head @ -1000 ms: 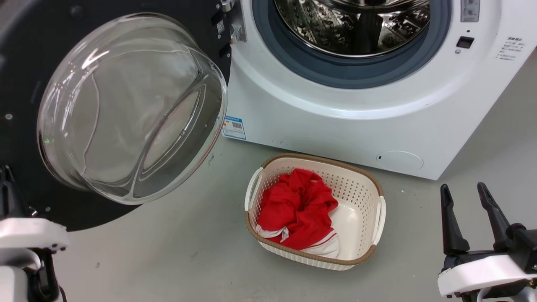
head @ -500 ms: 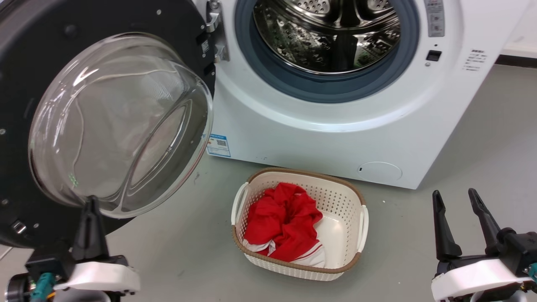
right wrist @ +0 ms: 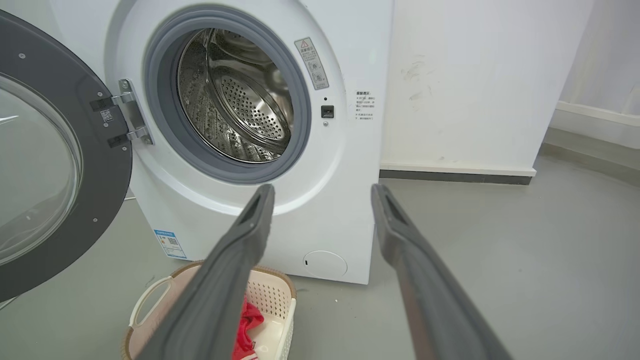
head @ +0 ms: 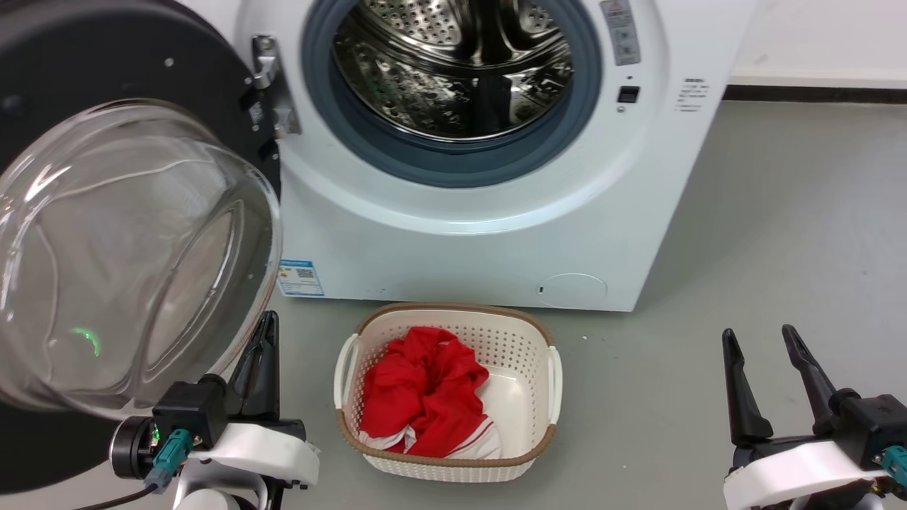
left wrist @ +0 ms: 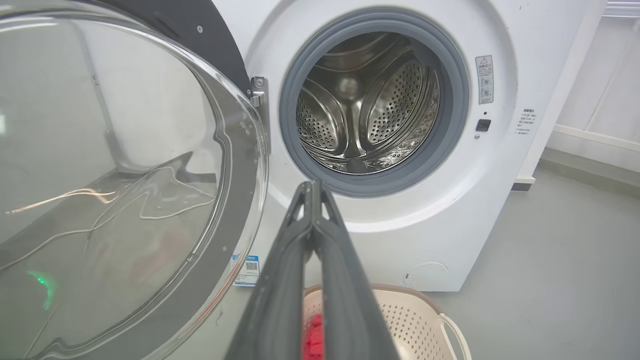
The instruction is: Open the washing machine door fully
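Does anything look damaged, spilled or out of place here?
Nothing stands out. The door hangs open, the basket stands upright with red cloth inside, and the floor looks dry. Only faint scuffs mark the wall.

Stickers (head: 300, 278) on the washing machine (head: 460, 241) are too small to read.

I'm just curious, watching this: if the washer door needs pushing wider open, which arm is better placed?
Probably left: the left gripper, fingers shut, sits right beside the lower edge of the washing machine door. The right gripper, open, hangs far off, beyond the laundry basket.
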